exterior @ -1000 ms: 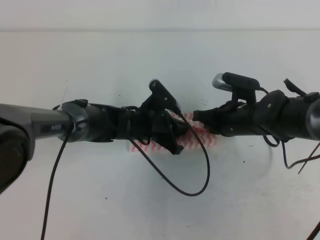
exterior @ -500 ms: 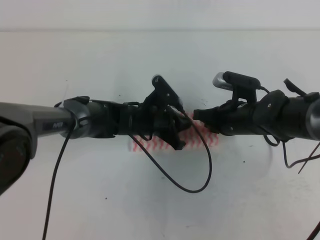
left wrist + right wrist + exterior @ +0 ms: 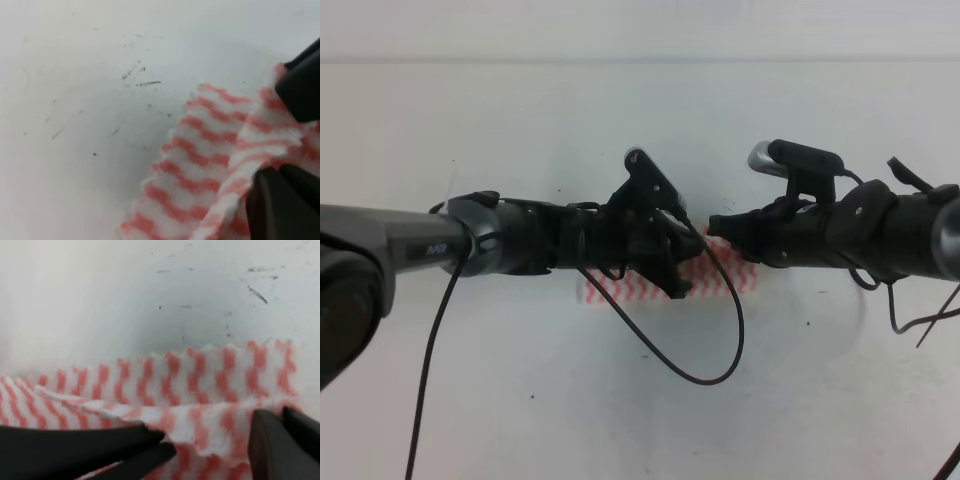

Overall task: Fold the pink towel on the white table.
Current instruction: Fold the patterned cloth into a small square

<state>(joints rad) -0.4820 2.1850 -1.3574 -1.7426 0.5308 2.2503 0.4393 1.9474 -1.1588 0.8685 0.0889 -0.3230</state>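
Pink towel (image 3: 712,283) lying near the middle of the white table (image 3: 520,400), long axis running left to right across the high view, mostly hidden under the two arms. Seen there as a low strip of pink-red and white zigzag, one end peeking out left of the left arm's wrist, the other ending just below the right arm's tip.

In the left wrist view, towel (image 3: 210,165) doubled over: a lower layer flat on the table, a lifted fold of cloth rising toward the lower right. Left claw (image 3: 287,145) closed on that fold, one dark finger (image 3: 300,82) above and one below, cloth pinched between.

In the right wrist view, towel (image 3: 175,385) stretched sideways across the picture, back layer flat with a scalloped edge, front layer raised as a ridge. Right claw (image 3: 210,440) gripping that raised edge, dark fingers (image 3: 75,450) at lower left and lower right with cloth between them.

Both arms reaching in from opposite sides, tips near each other over the towel. Loose black cable (image 3: 705,350) looping below the left arm.

Table plain white, marked with small dark specks and short scuffs (image 3: 142,82). Pale wall band (image 3: 640,30) along the far edge.
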